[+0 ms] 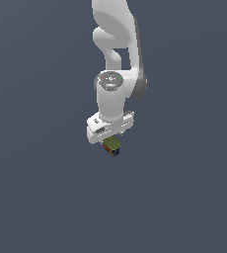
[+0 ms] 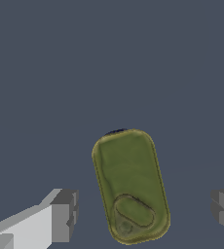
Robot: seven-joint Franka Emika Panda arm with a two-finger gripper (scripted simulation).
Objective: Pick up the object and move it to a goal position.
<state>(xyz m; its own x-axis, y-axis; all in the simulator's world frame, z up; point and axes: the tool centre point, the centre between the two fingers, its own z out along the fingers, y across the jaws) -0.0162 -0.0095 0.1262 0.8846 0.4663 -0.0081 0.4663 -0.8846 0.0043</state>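
The object [image 1: 112, 146] is a tiny boxy block, olive-yellow on top with dark navy sides and a red-orange speck. In the exterior view it sits just under the white gripper [image 1: 109, 140] and is partly covered by it. In the wrist view the object [image 2: 131, 185] shows its rounded olive top with a small raised oval. It lies between the two grey fingertips [image 2: 64, 214] of the gripper [image 2: 145, 210]. The jaws stand wide apart, with a clear gap on each side of the block, so the gripper is open and touches nothing.
A plain dark grey-blue surface [image 1: 41, 197] fills both views. The white arm [image 1: 116, 44] rises above the gripper to the top of the exterior view. No goal marker shows.
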